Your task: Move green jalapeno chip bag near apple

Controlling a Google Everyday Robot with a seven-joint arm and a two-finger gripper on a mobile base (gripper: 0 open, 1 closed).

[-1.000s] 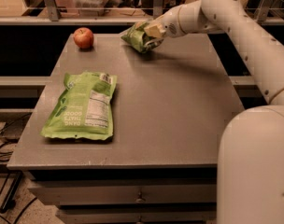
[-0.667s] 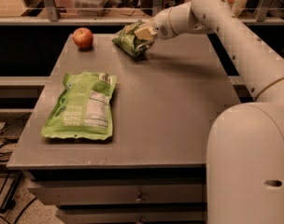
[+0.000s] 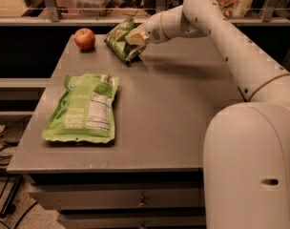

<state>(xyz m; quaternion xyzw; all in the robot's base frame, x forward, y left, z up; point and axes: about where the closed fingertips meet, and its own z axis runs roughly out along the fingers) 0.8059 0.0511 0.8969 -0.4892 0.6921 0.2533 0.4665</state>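
1. Carrying the chip bag (image 3: 120, 41) leftward, so that it is now sitting clearly nearer the apple (image 3: 85, 38) than a second ago, and bringing the arm (image 3: 221, 37) over toward the apple along with it.
2. Opening the gripper (image 3: 135, 37) at the side of the bag that is facing away from the apple, with the pale fingers letting go of the crinkled dark-green foil and holding nothing else.
3. Releasing the bag tilted, with its upper end leaning up and back and its lower corner dipping toward the table (image 3: 173, 109) just right of the apple. Not possible to tell whether that corner is touching the top or hanging just above it.
4. Keeping a narrow strip of bare grey top between bag and apple: near each other, not touching.
5. Leaving the apple sitting stem-up on the far part of the table, in the same spot as a second ago.
6. Leaving the large lime-green pouch (image 3: 83, 108) lying flat with its white label up, well apart from the apple on the nearer side and unmoved.
7. Reaching in from the right of the apple, with the arm stretching back to the pale rounded body (image 3: 252, 166), which is standing well apart from the apple at the near right.
8. Showing drawer fronts (image 3: 142, 202) under the tabletop, far below the apple's level.
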